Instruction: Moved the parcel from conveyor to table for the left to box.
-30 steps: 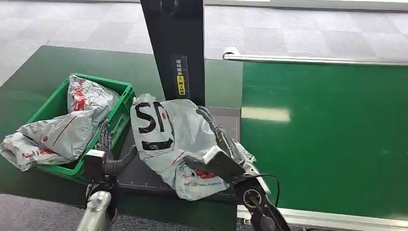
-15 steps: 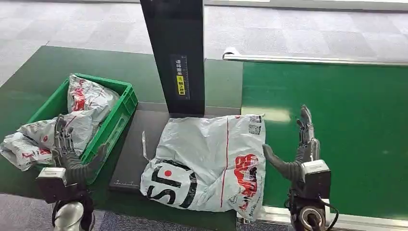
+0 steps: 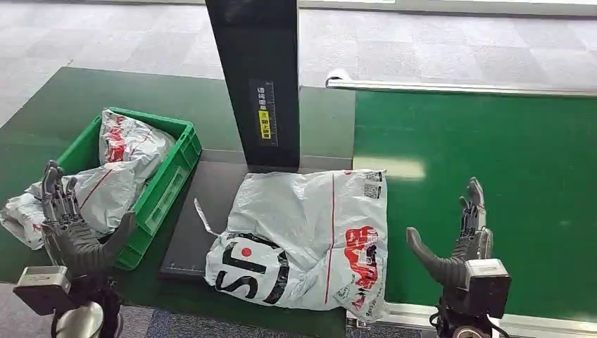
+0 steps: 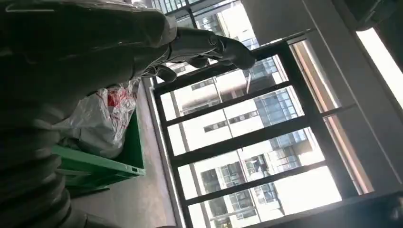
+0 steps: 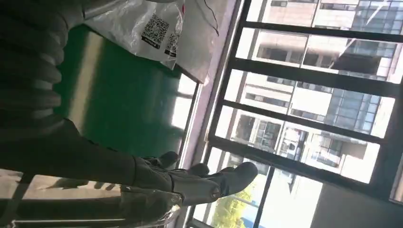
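Note:
A grey plastic parcel [image 3: 310, 236] with black lettering and a red logo lies flat on the dark table plate [image 3: 204, 211], its right edge reaching the green conveyor belt [image 3: 486, 169]. A corner of the parcel [image 5: 157, 28] with a code label appears in the right wrist view. My right hand [image 3: 461, 243] stands open over the belt, just right of the parcel and apart from it. My left hand [image 3: 70, 225] is open in front of the green box [image 3: 165, 186], holding nothing. Several grey parcels [image 3: 112, 176] fill the green box [image 4: 100, 164].
A black post [image 3: 257, 77] rises behind the table plate. A metal rail [image 3: 457, 87] borders the belt's far side. One parcel [image 3: 24, 222] hangs over the box's left end. Windows [image 4: 247, 142] show beyond the left hand.
Both hands have drawn back and outward from the parcel. The parcel, lifted and crumpled a second ago, lies flat on the plate and has not moved in the last half second.

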Available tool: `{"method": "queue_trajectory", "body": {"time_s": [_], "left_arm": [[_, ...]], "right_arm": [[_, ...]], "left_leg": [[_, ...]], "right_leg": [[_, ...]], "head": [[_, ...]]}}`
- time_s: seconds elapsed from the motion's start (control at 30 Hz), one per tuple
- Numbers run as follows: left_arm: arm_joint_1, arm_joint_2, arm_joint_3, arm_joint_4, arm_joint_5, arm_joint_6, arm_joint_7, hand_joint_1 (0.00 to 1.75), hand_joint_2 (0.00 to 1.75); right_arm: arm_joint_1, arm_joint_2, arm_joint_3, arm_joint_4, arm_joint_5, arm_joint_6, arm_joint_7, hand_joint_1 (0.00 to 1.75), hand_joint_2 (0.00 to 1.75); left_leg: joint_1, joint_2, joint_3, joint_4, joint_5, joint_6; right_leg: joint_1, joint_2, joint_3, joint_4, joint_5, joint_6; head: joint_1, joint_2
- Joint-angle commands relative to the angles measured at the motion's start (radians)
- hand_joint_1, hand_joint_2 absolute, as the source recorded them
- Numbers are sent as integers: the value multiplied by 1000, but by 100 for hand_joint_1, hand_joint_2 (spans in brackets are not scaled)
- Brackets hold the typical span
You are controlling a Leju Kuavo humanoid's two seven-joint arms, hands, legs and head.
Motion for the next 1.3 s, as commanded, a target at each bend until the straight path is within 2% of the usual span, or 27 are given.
{"method": "queue_trajectory", "body": {"time_s": [0.03,0.2,0.23,0.4,0.67,0.9,1.3], "left_arm": [[6,12,-19,0,0,-4,1,0,175],[6,12,-19,0,0,-4,1,0,175],[9,31,-39,5,-17,-25,-1,0,175],[0,82,-242,23,-176,-128,56,0,175],[-80,115,-487,215,-361,-134,125,0,175],[-194,89,-612,448,-489,-41,172,0,175],[-338,91,-752,709,-732,81,284,0,175]], "right_arm": [[-2,-7,-23,7,-4,1,-3,0,175],[-2,-7,-23,7,-4,1,-3,0,175],[-4,-6,-23,8,-8,1,-2,0,175],[-36,-18,2,50,-35,-2,-1,0,175],[-89,-15,49,117,-35,17,9,0,175],[-144,-24,86,182,-47,23,14,0,175],[-98,2,44,117,-32,23,37,0,175]], "left_leg": [[0,0,1,-1,0,1],[0,0,1,0,0,0],[0,1,2,-1,-1,1],[0,-1,2,-1,0,1],[-1,-1,3,-2,1,1],[-1,0,4,-3,1,1],[-1,-2,4,-2,1,1]], "right_leg": [[0,-1,2,-1,-1,0],[0,-1,1,0,0,0],[0,-1,3,-1,-1,0],[0,-3,2,-1,0,0],[-1,-3,4,-2,0,0],[-1,-2,4,-3,1,0],[0,-4,5,-2,0,0]], "head": [[0,0],[0,0],[0,0],[0,0],[0,0],[0,0],[0,0]]}}
